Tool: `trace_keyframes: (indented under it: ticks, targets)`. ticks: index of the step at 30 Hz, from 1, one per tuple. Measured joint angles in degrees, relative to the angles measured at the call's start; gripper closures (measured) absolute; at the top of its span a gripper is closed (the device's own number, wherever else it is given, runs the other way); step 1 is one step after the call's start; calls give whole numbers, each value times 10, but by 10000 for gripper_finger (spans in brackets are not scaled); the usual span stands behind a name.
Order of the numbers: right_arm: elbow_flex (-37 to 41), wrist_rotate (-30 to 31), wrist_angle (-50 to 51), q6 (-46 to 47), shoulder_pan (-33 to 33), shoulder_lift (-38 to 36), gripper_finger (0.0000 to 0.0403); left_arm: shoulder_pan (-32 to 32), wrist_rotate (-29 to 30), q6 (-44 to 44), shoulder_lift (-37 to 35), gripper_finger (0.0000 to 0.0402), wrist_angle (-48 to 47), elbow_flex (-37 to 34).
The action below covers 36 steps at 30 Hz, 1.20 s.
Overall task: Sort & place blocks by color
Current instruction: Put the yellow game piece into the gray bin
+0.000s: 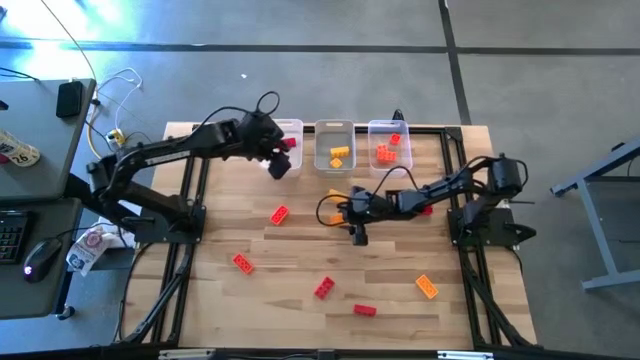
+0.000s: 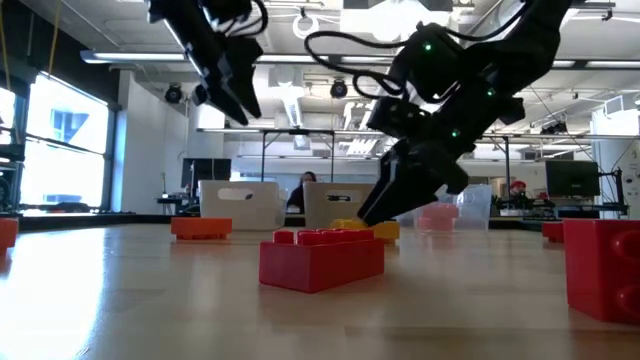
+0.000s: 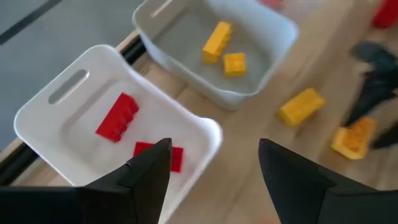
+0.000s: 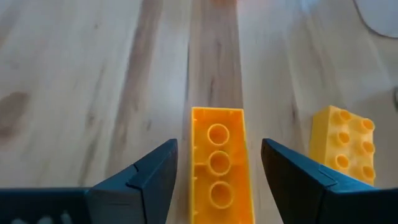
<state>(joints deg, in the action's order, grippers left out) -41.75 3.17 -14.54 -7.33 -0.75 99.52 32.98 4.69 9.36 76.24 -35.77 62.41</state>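
My left gripper (image 3: pixel 214 168) hangs open and empty over the near corner of the left clear bin (image 3: pixel 59 93), which holds two red blocks (image 3: pixel 117 116). The middle bin (image 3: pixel 261 81) holds two yellow blocks (image 3: pixel 216 41). My right gripper (image 4: pixel 217 168) is open, low at the table's middle (image 1: pixel 345 208). Its fingers stand on either side of an orange block (image 4: pixel 217 149) that lies flat on the wood, with a gap showing on each side. A yellow block (image 4: pixel 342 143) lies flat just beside it. Loose red blocks (image 1: pixel 279 213) lie flat nearer the front.
The right bin (image 1: pixel 388 145) holds orange-red blocks. Loose blocks lie at the front: orange-red (image 1: pixel 242 262), red (image 1: pixel 323 288), red (image 1: pixel 364 310), orange (image 1: pixel 427 286). A red block (image 1: pixel 425 210) lies under the right arm. The black frame rails (image 1: pixel 195 200) run along the table's sides.
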Motion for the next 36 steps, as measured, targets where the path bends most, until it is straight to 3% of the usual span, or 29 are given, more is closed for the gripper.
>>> trace_keyframes:
  ticks: [10, 17, 36]
  targets:
    - [-38, -9, 29, 26, -1, 52, 195, -63, 4, 25, -72, 175, -72, 0]
    - [-44, -23, 33, 26, -2, 52, 290, -103, 8, 40, -81, 175, -141, 0]
    - [-71, -24, 15, 60, -9, 50, 290, -201, 66, 137, -80, 175, -138, -94]
